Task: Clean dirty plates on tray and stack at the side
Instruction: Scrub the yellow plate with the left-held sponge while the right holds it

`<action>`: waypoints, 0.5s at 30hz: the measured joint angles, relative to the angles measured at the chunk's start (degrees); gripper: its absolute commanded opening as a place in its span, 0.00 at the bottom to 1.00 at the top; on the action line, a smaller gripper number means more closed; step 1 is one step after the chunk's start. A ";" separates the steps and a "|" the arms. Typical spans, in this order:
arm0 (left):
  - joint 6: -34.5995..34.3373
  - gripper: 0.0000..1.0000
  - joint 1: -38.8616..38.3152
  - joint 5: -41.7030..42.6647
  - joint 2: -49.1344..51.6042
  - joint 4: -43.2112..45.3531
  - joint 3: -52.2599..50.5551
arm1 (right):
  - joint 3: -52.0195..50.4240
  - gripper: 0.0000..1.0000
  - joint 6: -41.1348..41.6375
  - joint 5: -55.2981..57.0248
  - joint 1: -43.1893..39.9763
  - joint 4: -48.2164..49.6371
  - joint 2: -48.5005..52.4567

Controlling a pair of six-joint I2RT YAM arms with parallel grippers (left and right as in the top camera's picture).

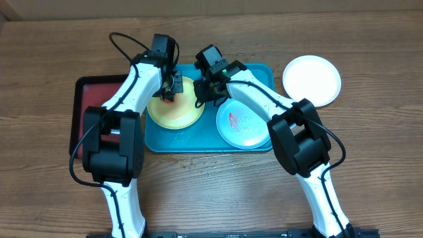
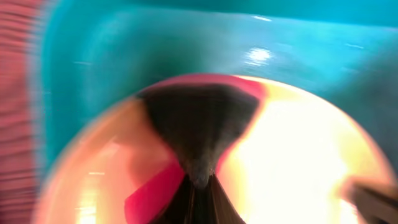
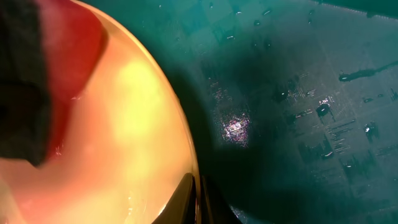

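Two arms at the teal tray (image 1: 261, 71), wiping the yellow-green plate (image 1: 182, 118).
Plate lies at the tray's left end. Right end effector (image 3: 196, 194), jaws closed, meets its rim and should brace it; left end effector (image 2: 199, 182), jaws clamped on a dark wiping pad (image 2: 199, 124), should press flat and sweep across the red smear (image 2: 155, 194).

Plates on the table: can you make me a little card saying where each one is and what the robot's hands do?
yellow plate: on teal tray, left half
blue plate: on teal tray, right half, red smear
white plate: on table, right of teal tray
left gripper: shut on dark pad, over yellow plate
right gripper: shut on yellow plate's rim
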 measured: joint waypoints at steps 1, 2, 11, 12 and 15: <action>0.00 0.04 0.02 2.36 0.00 -0.22 0.00 | 0.00 0.04 -0.02 0.00 -0.02 0.00 0.00; 0.00 0.04 0.02 4.28 0.00 -0.72 0.02 | 0.00 0.04 -0.02 0.00 0.00 0.02 0.00; 0.02 0.04 0.02 8.98 0.00 -10.80 0.02 | 0.00 0.04 -0.15 -0.09 0.00 -0.04 0.00; 0.04 0.04 0.02 7.89 0.00 -11.82 0.09 | 0.00 0.04 -0.15 -0.20 0.00 -0.07 0.00; 0.04 0.04 0.02 3.52 0.00 -13.79 0.13 | 0.00 0.04 -0.33 -0.31 0.00 -0.09 0.00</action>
